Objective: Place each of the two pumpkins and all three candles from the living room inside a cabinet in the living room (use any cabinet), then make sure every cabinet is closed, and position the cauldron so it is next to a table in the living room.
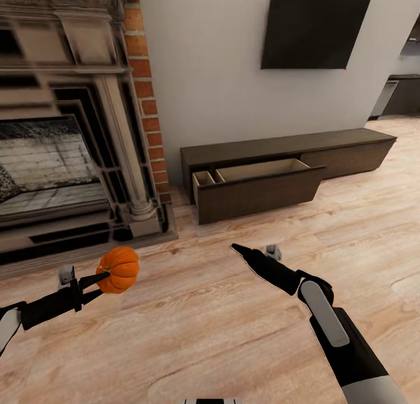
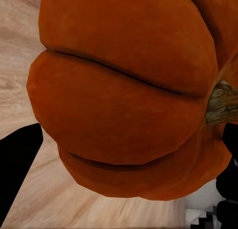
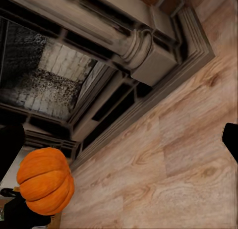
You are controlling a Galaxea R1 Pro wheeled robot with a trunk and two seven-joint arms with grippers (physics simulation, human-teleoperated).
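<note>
The pumpkin (image 1: 119, 269) is bright orange with darker rib grooves, and the left wrist view shows a brownish, mottled stem (image 2: 223, 104) on it. The left end effector (image 1: 100, 280) pinching it is plain black, same as the right end effector (image 1: 240, 250), whose arm turns white and grey further back. Past the pumpkin, the floor (image 1: 233, 334) is pale honey wood with wavy grain. The cabinet (image 1: 280, 171) beyond is dark brown with a pale beige inside to its open drawer (image 1: 262, 171). Left of the cabinet there's a column of red-orange brick (image 1: 146, 89) with pale mortar lines, then a greyish-tan stone fireplace (image 1: 70, 130) with a sooty, speckled grey-white brick back. The wall (image 1: 210, 71) is off-white, the screen (image 1: 315, 25) on it flat black.
</note>
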